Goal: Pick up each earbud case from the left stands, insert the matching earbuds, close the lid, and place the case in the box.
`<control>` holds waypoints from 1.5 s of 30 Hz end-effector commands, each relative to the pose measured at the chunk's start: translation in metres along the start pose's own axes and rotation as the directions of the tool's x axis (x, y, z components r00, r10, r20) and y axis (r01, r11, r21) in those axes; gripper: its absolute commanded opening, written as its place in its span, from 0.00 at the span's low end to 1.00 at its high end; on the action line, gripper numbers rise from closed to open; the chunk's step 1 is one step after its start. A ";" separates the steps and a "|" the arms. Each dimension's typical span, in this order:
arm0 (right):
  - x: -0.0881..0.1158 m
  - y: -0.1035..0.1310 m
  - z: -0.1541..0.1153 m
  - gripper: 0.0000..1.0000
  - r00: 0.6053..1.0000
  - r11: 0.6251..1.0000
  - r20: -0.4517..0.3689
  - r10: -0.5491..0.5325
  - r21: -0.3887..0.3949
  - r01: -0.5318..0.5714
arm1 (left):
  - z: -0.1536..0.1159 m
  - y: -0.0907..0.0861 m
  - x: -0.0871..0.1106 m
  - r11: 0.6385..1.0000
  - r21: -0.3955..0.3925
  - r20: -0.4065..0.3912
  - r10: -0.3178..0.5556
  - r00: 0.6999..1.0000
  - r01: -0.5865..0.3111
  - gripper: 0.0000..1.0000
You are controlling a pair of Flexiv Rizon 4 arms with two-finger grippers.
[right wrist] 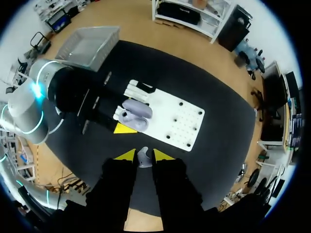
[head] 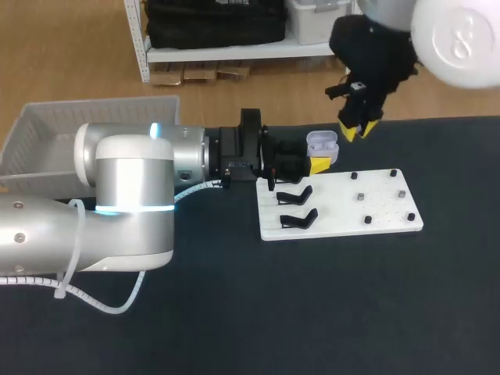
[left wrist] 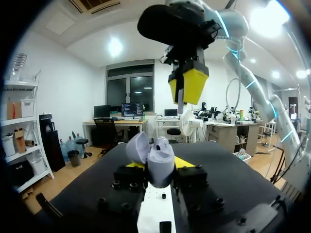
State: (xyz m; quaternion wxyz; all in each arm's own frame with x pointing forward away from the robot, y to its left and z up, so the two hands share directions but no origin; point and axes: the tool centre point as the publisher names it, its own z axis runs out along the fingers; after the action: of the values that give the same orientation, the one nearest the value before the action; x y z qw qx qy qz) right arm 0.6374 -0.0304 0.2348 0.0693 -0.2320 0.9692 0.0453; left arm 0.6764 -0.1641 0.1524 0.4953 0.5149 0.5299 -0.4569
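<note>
A lavender earbud case (head: 322, 145), lid open, sits upright in my left gripper (head: 319, 158), shut on it above the white stand board's (head: 367, 209) far left corner. In the left wrist view the case (left wrist: 158, 164) stands between the yellow fingertips (left wrist: 187, 162). My right gripper (head: 358, 130) hangs above and a little to the right of the case, shut on a small white earbud (right wrist: 142, 158). From the left wrist the right gripper (left wrist: 188, 85) shows overhead with the earbud's stem (left wrist: 180, 104) pointing down. Below the right gripper (right wrist: 141, 156) lies the open case (right wrist: 135, 113).
Two black stands (head: 295, 194) (head: 298, 219) stand bare on the board's left side, and several small dark pegs (head: 367, 220) dot its right side. A pale mesh basket (head: 47, 133) sits at the table's far left, behind my left arm.
</note>
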 end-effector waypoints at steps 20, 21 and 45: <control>-0.029 0.028 0.025 0.00 0.994 0.994 0.009 -0.112 -0.001 0.112 | 0.000 -0.002 0.002 1.000 -0.010 0.009 0.006 1.000 -0.006 0.00; -0.030 0.029 0.026 0.00 0.994 0.994 0.004 -0.112 -0.010 0.112 | 0.000 -0.002 0.002 1.000 -0.010 0.009 0.006 1.000 -0.006 0.00; -0.037 0.029 0.040 0.00 0.993 0.993 -0.019 -0.115 -0.034 0.115 | 0.000 -0.002 0.002 1.000 -0.010 0.009 0.006 1.000 -0.006 0.00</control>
State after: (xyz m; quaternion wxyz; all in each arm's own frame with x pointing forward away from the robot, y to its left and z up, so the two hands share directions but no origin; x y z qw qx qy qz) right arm 0.6593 0.0172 0.2026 0.0620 -0.2888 0.9539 0.0520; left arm 0.6764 -0.1641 0.1524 0.4953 0.5149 0.5299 -0.4570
